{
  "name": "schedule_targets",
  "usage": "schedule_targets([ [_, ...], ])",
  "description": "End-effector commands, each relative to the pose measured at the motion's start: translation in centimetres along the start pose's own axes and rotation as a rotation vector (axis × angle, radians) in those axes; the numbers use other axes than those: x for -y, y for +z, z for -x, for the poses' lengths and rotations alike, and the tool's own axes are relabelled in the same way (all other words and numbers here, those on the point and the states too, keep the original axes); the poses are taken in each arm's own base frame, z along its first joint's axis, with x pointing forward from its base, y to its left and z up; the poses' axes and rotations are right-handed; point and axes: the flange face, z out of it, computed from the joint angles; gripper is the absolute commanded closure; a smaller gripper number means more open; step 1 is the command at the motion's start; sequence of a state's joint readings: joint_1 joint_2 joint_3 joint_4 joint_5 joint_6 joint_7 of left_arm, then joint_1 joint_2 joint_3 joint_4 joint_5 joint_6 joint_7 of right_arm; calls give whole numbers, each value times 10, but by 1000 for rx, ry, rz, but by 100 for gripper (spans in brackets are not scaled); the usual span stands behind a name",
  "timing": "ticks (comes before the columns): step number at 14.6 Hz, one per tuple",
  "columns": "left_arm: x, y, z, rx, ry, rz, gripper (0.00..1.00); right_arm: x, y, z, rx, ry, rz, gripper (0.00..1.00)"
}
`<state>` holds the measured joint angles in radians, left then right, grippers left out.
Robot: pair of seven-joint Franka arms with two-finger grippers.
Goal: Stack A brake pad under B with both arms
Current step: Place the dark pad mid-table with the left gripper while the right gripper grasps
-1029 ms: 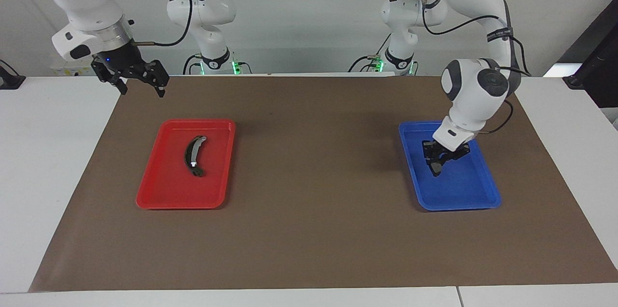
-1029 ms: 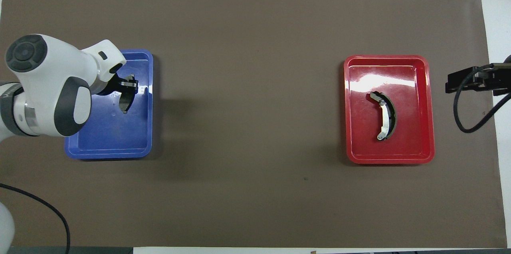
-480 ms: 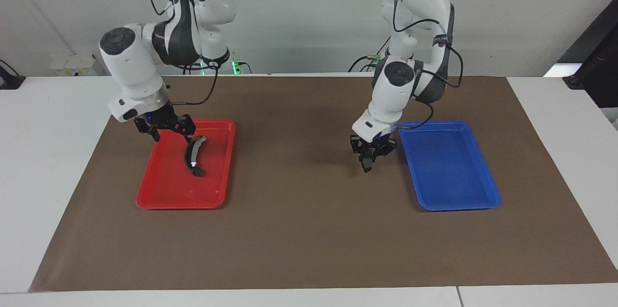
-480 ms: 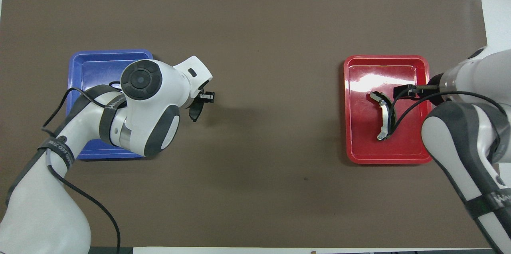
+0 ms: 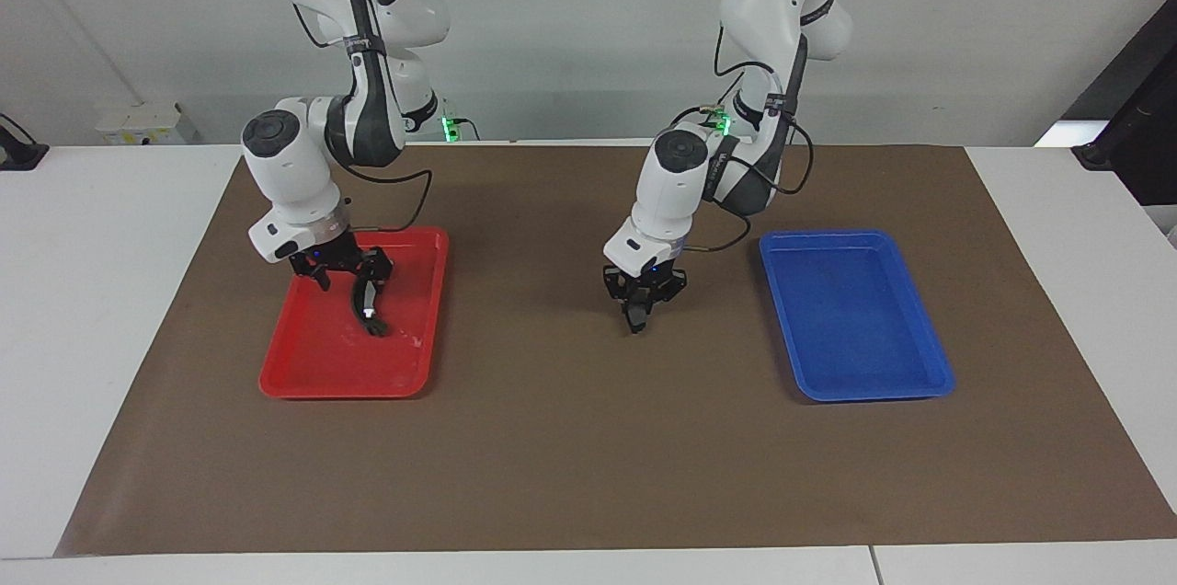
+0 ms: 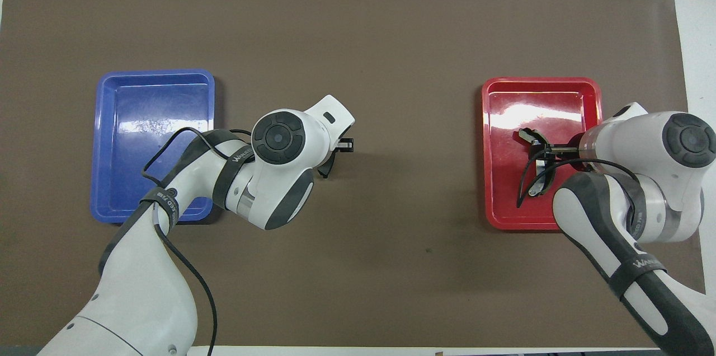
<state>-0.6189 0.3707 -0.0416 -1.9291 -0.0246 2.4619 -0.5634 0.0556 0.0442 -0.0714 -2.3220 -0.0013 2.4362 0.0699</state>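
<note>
Brown mat over a white table. Red tray, glossy, with pale glare. Blue tray, also glossy. Long pad B: dark, with a pale silvery strip and a small white mark. Short pad A: dark grey. White arms with dark grey joint caps, black cables and black grippers; a small blue light on each wrist. Green lights at the bases. Pale grey wall.
</note>
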Motion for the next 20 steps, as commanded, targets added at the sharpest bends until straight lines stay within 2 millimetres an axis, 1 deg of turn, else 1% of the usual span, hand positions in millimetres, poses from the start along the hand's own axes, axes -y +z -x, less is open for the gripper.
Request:
schedule_targets([
  [1,-11,8,-1,-15,-65,19,97,2,16,2,-26,-22,-16,1],
  [2,-10,10,0,-11,-65,16,85,1,20,5,-15,-29,-14,1],
  [3,-10,10,0,-9,-65,15,64,0,25,10,-3,-45,-14,1],
  [4,-8,10,-1,-8,-67,13,26,0,26,11,-2,-50,-14,1],
  [5,-7,11,-1,-7,-70,12,1,1,26,11,-3,-50,-14,2],
  [6,-6,9,-3,-6,-71,11,0,1,26,12,-3,-48,-15,5],
  [8,3,0,-9,-9,-79,8,0,0,28,14,0,-47,-15,13],
  [9,17,-13,-17,-1,-95,-4,0,0,29,15,0,-51,-15,19],
  [11,46,-45,-31,9,-70,-19,0,-2,36,16,14,-48,-13,23],
  [12,64,-61,-37,23,-36,-31,0,0,37,16,17,-47,-13,24],
  [13,92,-81,-46,41,2,-44,0,1,36,15,14,-47,-13,35],
  [14,116,-94,-51,66,40,-56,0,1,35,14,12,-50,-12,52],
  [15,139,-111,-58,83,70,-62,0,2,33,11,12,-54,-13,86],
  [16,169,-125,-65,113,95,-70,0,4,30,8,11,-53,-13,100],
  [17,189,-142,-70,129,127,-71,0,5,26,4,18,-55,-13,100],
  [18,212,-158,-75,153,146,-72,0,7,16,-4,26,-57,-14,100],
  [19,231,-177,-79,168,165,-70,0,13,0,-13,43,-67,-16,100],
  [20,256,-196,-84,182,180,-67,0,32,-20,-24,65,-99,-18,100],
])
